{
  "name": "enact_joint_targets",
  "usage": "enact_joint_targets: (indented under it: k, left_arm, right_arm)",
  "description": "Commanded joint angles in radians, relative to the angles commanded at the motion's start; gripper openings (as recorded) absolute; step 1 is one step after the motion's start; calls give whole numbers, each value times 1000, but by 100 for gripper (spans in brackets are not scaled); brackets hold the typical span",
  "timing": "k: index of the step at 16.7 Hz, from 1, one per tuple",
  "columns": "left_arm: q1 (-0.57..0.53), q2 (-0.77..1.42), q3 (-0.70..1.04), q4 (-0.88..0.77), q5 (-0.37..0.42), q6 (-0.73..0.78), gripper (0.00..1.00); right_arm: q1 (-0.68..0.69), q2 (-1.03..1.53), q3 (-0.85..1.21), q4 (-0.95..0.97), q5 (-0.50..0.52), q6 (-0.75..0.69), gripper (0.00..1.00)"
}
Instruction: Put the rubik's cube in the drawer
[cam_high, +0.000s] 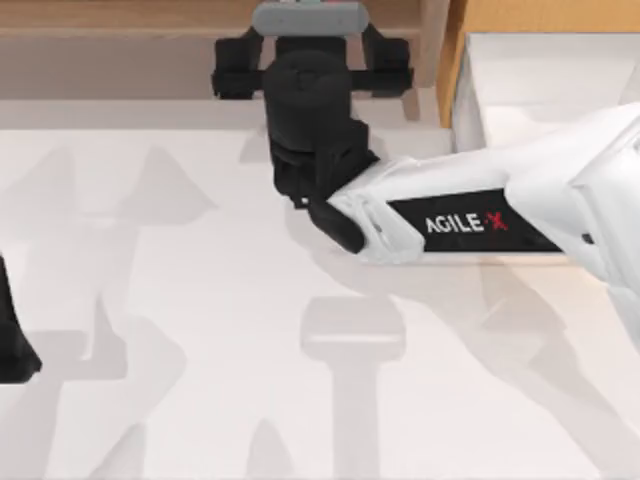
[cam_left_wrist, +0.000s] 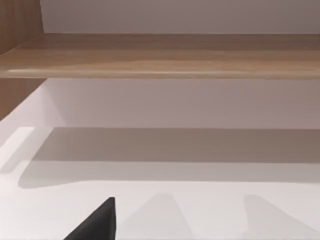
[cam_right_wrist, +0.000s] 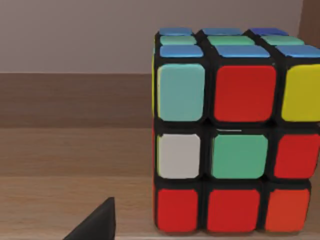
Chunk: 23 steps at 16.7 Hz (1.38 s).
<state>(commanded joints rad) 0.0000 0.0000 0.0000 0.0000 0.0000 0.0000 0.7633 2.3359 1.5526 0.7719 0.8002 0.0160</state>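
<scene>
The right pincer (cam_high: 308, 62) reaches from the right arm (cam_high: 470, 222) to the far middle of the desk (cam_high: 200, 330), at the long brown wooden shelf (cam_high: 110, 45). In the top view its two black fingers (cam_high: 238, 68) stand wide apart, one to the left and one to the right of a grey block at the far edge; whether they touch anything between them cannot be told from above, as the wrist body hides the space below.

In the right wrist view the rubik's cube (cam_right_wrist: 232, 137) stands upright on the wooden shelf board (cam_right_wrist: 70, 165), close in front of the camera, its facing side showing red, green, white, yellow and pale blue stickers in a black grid. One dark fingertip (cam_right_wrist: 97, 225) shows near the cube but apart from it.

To the right of the pincer, at the far right of the desk, lies the drawer (cam_high: 520, 70), its white inside open to view and its orange-brown wall beside the shelf.

The left pincer (cam_high: 12, 340) sits parked at the left edge of the desk; whether it is apart or together I cannot tell.
</scene>
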Motion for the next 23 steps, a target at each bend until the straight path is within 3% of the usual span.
enact_joint_targets:
  k: [17,23]
  left_arm:
    - [0,0,0,0,0,0,100]
    - [0,0,0,0,0,0,100]
  right_arm:
    - [-80,160,300,-136,-79,-4,100]
    - [-80,160,300,-136,-79,-4,55]
